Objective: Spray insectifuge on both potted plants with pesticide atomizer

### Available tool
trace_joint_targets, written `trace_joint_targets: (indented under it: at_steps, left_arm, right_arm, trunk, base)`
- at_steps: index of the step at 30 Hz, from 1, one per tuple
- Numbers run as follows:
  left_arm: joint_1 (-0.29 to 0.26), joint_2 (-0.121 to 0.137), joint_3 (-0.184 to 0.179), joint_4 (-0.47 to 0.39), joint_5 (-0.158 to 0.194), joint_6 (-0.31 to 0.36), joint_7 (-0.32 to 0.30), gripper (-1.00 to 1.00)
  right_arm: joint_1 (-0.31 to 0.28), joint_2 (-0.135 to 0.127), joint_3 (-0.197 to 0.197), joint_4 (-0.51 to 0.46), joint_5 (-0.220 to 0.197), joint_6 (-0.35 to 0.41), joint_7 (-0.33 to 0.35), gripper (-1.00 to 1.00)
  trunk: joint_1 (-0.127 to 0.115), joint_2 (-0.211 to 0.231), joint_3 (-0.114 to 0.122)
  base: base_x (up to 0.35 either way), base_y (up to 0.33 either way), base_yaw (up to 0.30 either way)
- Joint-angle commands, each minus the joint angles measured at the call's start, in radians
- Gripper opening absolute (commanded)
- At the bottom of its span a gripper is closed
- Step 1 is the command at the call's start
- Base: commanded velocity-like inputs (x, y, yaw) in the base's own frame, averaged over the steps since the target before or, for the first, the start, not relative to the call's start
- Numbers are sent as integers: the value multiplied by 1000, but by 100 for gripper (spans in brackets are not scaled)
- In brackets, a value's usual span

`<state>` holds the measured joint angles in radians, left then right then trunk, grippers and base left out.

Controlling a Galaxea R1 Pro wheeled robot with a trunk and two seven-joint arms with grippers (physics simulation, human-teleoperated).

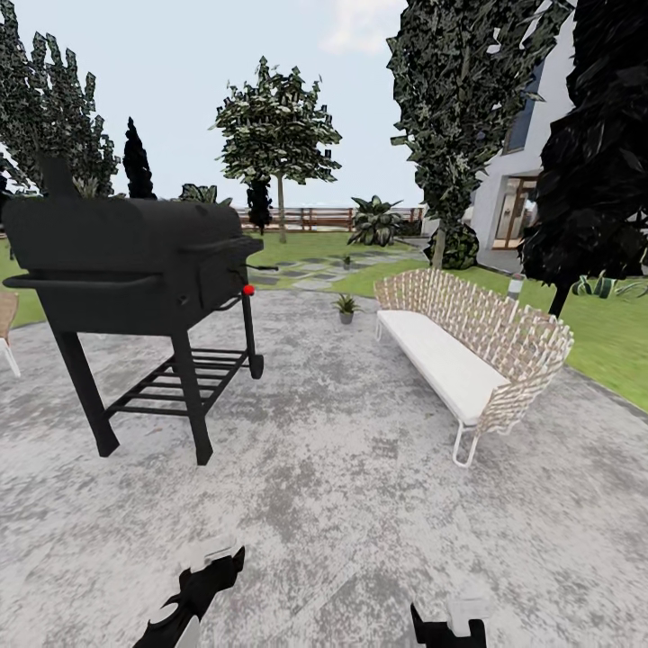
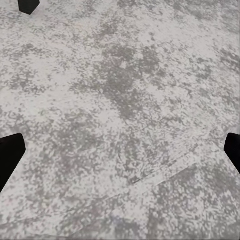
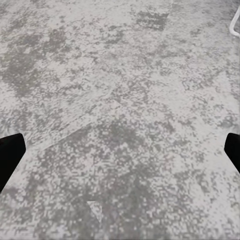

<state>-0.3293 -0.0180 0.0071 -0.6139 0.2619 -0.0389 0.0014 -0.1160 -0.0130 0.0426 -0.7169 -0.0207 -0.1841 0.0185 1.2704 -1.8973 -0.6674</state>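
The garden spreads ahead, with grey round paving (image 1: 324, 468) under me and lawn (image 1: 612, 342) beyond it. One potted plant (image 1: 346, 307), a small green rosette in a grey pot, stands at the paving's far edge near the bench's far end. A second potted plant (image 1: 346, 261) sits farther off by the stepping stones. The pesticide atomizer is out of view. My left gripper (image 2: 120, 155) hangs open over bare paving, its dark fingertips (image 2: 10, 157) far apart. My right gripper (image 3: 120, 152) is open too, fingertips (image 3: 10, 155) wide, with nothing between them.
A black barbecue grill (image 1: 135, 270) on legs stands at the left. A white woven bench (image 1: 468, 351) runs along the right. Trees (image 1: 279, 135), a brown fence (image 1: 315, 216), a big-leaved shrub (image 1: 373, 220) and a white house (image 1: 513, 189) lie beyond. A grill leg (image 2: 27, 5) shows in the left wrist view.
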Motion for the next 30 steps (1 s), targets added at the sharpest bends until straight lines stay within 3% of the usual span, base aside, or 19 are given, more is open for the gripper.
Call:
trace_joint_targets:
  at_steps: [1, 30]
  left_arm:
    - [-1, 0, 1, 0, 7, -2, 0, 100]
    - [-1, 0, -1, 0, 7, -2, 0, 100]
  right_arm:
    - [-1, -1, 2, 1, -2, -3, 1, 100]
    - [-1, -1, 6, 1, -1, -4, 1, 100]
  trunk:
    - [4, -8, -4]
    - [115, -211, -95]
  base:
    - [0, 0, 0]
    - [0, 0, 0]
